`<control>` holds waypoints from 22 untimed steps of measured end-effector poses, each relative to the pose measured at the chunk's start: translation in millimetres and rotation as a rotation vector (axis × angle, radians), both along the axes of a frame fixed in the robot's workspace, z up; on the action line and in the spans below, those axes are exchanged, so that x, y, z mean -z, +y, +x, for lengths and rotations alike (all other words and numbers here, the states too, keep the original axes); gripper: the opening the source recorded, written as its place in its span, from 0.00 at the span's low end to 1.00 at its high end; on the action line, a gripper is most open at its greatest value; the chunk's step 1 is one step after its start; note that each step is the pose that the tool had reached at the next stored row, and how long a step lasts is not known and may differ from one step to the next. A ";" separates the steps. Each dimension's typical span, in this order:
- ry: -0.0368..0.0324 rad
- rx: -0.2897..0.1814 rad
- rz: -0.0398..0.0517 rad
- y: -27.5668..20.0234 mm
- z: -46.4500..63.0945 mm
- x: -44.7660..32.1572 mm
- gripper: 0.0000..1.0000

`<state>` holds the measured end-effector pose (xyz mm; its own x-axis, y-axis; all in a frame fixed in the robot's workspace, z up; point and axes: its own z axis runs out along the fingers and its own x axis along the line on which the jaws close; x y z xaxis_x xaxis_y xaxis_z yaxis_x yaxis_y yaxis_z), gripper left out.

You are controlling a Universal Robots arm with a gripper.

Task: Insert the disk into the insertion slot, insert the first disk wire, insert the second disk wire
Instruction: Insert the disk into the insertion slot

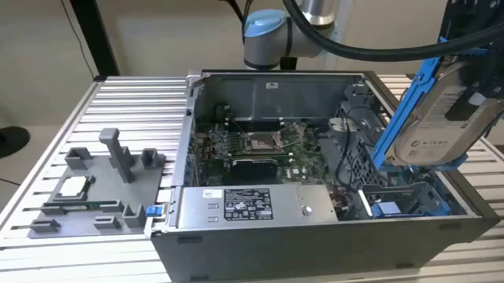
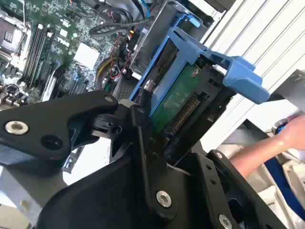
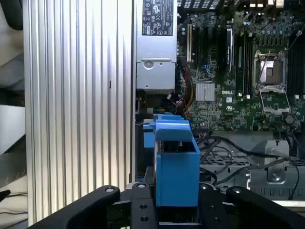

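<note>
The disk (image 1: 437,118), a silver drive in a bright blue carrier, hangs tilted above the open computer case (image 1: 315,236) at the exterior view's right. My gripper (image 1: 478,88) is shut on it from above. In both wrist views the black fingers (image 2: 143,143) clamp the carrier, with the drive's green circuit board (image 2: 183,102) facing the second wrist camera. In the first wrist view the blue carrier (image 3: 176,162) sits between the fingers (image 3: 138,200). The insertion slot (image 1: 402,203), a bay with blue parts, lies below the disk in the case's corner. Black wires (image 3: 228,148) run loose beside that bay.
Inside the case are a green motherboard (image 1: 260,147) and a grey labelled power-supply box (image 1: 248,206). A grey fixture plate (image 1: 94,188) with small parts lies on the slatted metal table (image 1: 134,100) at the exterior view's left. A person's hand (image 2: 281,138) rests outside the case.
</note>
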<state>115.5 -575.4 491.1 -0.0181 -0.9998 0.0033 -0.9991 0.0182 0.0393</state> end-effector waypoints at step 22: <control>-0.0001 0.000 0.0043 -2.0 4.4 12.5 0.00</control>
